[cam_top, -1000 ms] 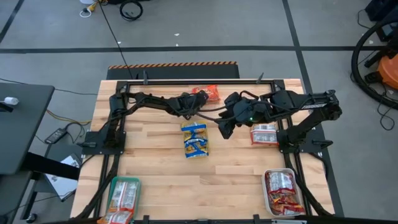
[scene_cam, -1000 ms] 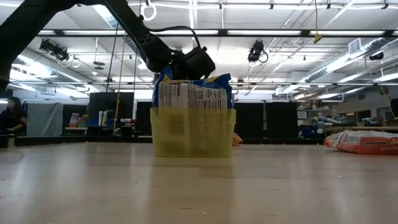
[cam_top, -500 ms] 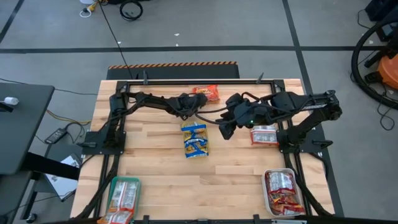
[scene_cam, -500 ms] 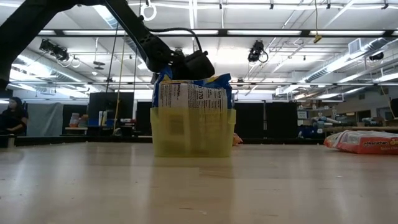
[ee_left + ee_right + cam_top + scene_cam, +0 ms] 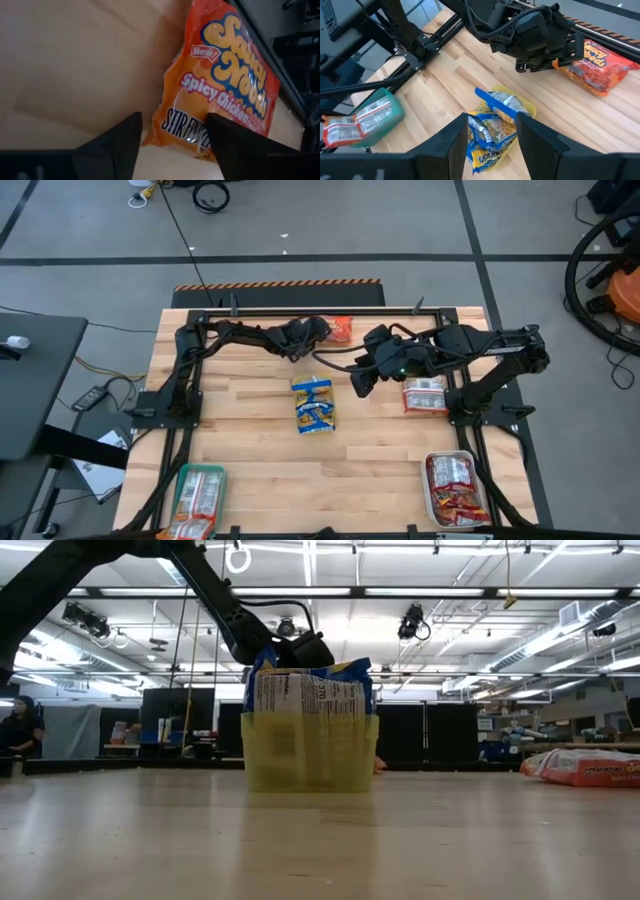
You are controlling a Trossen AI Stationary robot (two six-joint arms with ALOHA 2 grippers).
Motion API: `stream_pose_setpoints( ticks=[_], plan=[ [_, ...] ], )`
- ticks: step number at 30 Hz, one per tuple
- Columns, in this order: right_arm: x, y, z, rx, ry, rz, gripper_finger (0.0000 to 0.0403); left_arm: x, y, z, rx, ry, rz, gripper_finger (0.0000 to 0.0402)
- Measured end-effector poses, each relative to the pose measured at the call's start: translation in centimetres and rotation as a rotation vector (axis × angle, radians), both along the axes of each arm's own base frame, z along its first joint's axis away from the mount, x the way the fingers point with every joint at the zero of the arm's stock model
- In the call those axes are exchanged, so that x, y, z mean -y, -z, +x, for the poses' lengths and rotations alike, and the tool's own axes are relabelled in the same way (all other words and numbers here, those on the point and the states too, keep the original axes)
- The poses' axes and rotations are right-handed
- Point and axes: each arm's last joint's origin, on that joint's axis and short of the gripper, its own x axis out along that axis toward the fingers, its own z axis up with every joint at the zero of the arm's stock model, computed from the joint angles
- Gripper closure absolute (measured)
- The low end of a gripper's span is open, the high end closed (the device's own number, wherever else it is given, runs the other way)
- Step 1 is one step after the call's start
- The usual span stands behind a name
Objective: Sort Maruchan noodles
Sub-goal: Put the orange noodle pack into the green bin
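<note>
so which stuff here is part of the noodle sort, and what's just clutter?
Job:
- orange packet, left gripper at it
- blue packets in yellow tray
- green tray, white tray, both holding packets
- loose packet

Clutter:
- floor cables

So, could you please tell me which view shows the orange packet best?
The left wrist view: the orange packet fills it, print readable, just beyond the left gripper. The right wrist view shows it whole but farther off, the high view partly hidden under the left arm; the low view shows only an orange sliver behind the tray.

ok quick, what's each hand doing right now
left hand: open, at the orange packet, not gripping it
right hand: open, empty, above the yellow tray
</note>
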Motion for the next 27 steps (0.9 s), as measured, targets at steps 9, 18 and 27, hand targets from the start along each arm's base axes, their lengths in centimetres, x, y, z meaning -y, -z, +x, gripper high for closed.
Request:
stream_pose_setpoints(
  ticks=[9, 18, 27],
  plan=[
    [0.1, -0.1, -0.1, 0.002, -0.01, 0.013, 0.0231, 0.1, 0.1, -0.1, -0.01, -0.006, -0.005, 0.0289],
    [-1.9, -0.8, -1.4, 0.03, -0.072, 0.036, 0.0231, 0.6, -0.3, -0.7, -0.125, 0.153, -0.016, 0.0392],
    [-3.9, -1.4, -3.1, 0.033, -0.18, 0.021, 0.0231, 2.9, -7.8, -2.6, -0.315, 0.502, 0.202, 0.0394]
  ],
)
